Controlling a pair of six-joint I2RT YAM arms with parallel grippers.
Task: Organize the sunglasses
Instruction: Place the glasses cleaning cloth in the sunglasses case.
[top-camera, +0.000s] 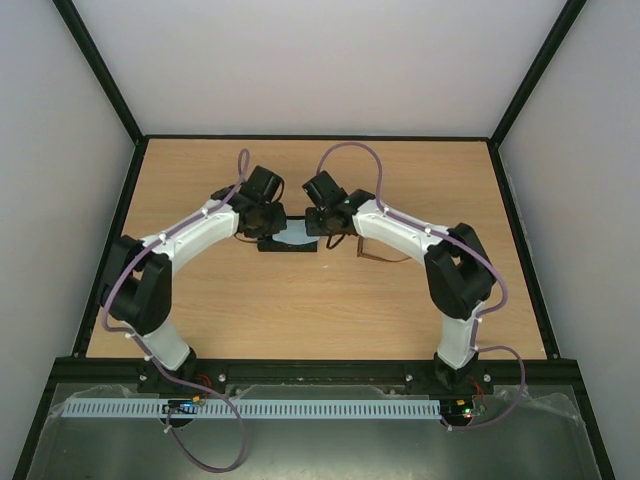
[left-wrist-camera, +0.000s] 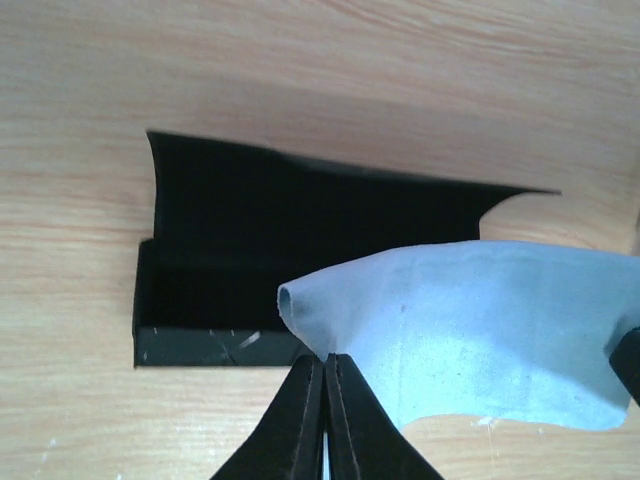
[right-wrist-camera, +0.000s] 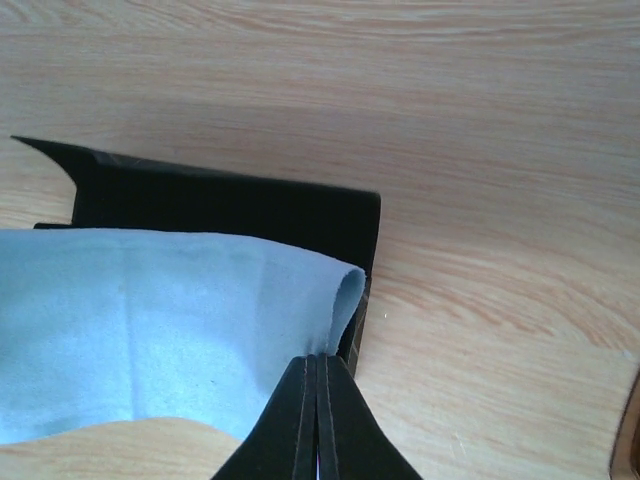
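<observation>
The sunglasses (top-camera: 372, 256) show only as thin brown lines on the table, partly under my right forearm, just right of the case. A black oblong case (left-wrist-camera: 250, 240) lies open at the table's middle, its lid folded back. A light blue cloth (left-wrist-camera: 470, 330) is stretched over the case between both grippers. My left gripper (left-wrist-camera: 326, 358) is shut on the cloth's left corner. My right gripper (right-wrist-camera: 318, 358) is shut on its right corner, beside the case's right end (right-wrist-camera: 250, 205). The cloth (right-wrist-camera: 150, 320) hides most of the case's inside.
The wooden table (top-camera: 330, 310) is bordered by a black frame and grey walls. A dark brown edge (right-wrist-camera: 630, 430) pokes in at the right wrist view's lower right corner; I cannot tell what it is. Both arms arch inward over the table's middle.
</observation>
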